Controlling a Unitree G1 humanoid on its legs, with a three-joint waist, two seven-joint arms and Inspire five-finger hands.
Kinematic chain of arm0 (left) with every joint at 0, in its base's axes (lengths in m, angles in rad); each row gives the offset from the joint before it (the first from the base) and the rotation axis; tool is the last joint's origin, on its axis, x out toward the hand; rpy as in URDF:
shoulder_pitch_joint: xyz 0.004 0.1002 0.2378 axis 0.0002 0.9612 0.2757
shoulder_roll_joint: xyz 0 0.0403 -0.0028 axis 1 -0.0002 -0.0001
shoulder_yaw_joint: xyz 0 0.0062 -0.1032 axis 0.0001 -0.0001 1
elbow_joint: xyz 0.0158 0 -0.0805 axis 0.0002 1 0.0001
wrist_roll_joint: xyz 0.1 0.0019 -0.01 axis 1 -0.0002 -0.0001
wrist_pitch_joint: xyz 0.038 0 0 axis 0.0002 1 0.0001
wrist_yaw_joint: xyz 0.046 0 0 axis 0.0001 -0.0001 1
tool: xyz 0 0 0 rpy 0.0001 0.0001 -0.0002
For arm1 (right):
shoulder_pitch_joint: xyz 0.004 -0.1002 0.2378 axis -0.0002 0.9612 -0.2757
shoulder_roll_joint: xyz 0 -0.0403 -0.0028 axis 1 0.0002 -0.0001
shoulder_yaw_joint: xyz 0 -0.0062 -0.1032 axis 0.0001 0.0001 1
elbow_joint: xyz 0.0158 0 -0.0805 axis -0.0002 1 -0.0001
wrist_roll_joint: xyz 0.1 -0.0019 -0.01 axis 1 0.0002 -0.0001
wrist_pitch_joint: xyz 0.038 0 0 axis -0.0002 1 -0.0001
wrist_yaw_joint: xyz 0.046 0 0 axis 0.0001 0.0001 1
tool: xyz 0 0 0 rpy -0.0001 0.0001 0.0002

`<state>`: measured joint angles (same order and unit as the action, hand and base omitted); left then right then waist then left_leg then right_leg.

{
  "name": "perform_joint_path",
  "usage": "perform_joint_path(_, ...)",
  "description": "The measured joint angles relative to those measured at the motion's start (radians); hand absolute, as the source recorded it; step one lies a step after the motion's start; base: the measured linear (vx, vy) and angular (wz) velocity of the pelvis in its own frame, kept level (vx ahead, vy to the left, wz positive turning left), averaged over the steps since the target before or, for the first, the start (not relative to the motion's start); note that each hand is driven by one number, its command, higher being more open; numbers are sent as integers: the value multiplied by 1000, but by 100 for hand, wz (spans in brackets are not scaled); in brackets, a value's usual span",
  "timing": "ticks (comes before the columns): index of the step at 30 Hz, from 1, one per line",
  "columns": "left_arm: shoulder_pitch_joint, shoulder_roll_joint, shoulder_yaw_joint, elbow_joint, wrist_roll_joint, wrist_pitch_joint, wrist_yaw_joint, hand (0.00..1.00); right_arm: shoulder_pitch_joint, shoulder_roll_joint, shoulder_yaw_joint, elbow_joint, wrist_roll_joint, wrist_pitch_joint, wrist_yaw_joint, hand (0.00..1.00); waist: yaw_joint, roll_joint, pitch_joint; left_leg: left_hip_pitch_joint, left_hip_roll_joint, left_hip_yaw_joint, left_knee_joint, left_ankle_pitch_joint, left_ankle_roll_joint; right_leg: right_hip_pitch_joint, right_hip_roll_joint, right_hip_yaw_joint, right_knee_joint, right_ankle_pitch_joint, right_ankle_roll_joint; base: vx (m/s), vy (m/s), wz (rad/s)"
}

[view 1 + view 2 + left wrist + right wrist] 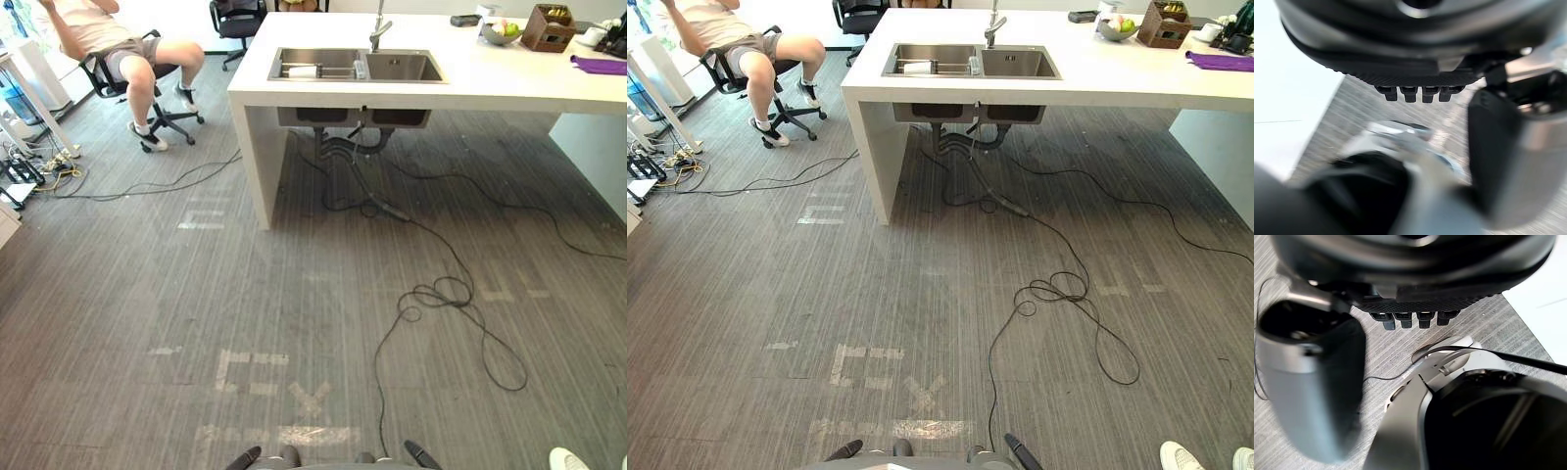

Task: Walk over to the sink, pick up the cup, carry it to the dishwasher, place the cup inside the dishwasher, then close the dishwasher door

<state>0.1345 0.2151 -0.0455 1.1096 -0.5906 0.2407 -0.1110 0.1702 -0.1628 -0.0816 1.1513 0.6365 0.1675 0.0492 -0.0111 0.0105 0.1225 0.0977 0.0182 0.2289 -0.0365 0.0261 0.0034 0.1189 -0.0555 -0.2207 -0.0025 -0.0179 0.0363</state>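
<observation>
The steel double sink [423,78] is set in a white counter [470,88] across the floor, far ahead of me. A white cup-like thing [304,71] lies in its left basin; I cannot tell its shape for sure. A tap [379,29] rises behind the basins. My left hand [1415,54] hangs over the grey floor with its fingers [1415,92] straight and nothing in them. My right hand [1415,289] hangs the same way, fingers [1413,319] straight and empty.
Black cables [441,294] loop on the floor between me and the counter. Pipes [343,147] hang under the sink. A person sits on an office chair [127,59] at the far left. A fruit bowl [500,32], a brown box [549,27] and a purple cloth [600,66] lie on the counter's right.
</observation>
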Motion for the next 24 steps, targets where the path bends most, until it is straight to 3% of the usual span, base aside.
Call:
perform_joint_path(10,-51,-13,-4,-59,-17,26,-37,100,-42,9,-27,-41,-1,-30,-27,100,-6,0,29,49,-2,-19,-49,12,-20,52,6,-33,-34,-8,14,26,-26,6)
perform_joint_path(15,-91,-4,-73,-140,-21,70,25,100,-140,26,-3,-138,34,-27,-13,100,-10,4,38,41,-5,-28,-50,17,-21,47,3,-45,-32,-7,14,-42,-9,7)
perform_joint_path(17,-91,-4,-82,-169,-56,61,51,100,-163,37,9,-166,61,-36,-4,100,-5,2,39,36,-7,-36,-50,19,-19,47,2,-55,-34,-7,14,-9,-9,15)
perform_joint_path(19,-96,-25,-83,-191,-79,12,97,100,-185,52,9,-193,91,-52,-2,100,-4,2,39,28,-12,-47,-50,20,-19,46,-2,-68,-37,-8,14,4,-1,17)
perform_joint_path(24,-113,-85,-112,-248,-57,-79,117,100,-198,60,12,-211,80,-63,-4,100,-5,1,41,24,-18,-50,-50,21,-19,49,-8,-77,-37,-9,19,6,8,4)
